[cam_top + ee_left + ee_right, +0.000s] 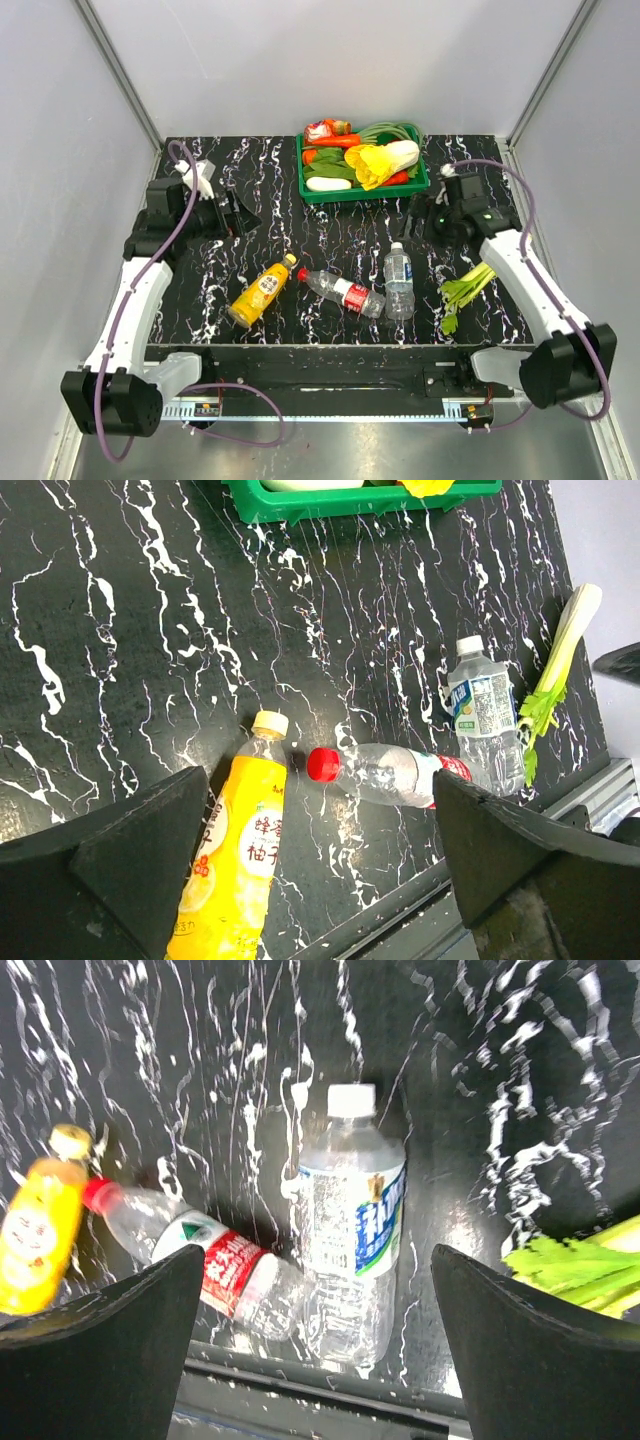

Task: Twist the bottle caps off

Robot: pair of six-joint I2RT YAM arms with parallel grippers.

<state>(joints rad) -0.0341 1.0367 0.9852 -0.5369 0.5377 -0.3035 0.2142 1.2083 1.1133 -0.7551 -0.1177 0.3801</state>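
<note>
Three bottles lie flat near the front of the table, every cap on. The orange juice bottle is leftmost, and its yellow cap sits just beside the red cap of the red-label bottle in the middle. The water bottle is on the right, white cap pointing toward the green tray. The left gripper and right gripper both hang spread wide, gripping nothing, back from the bottles.

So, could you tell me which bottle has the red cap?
The middle bottle, clear with a red label, lying between the orange juice bottle and the water bottle.
</note>
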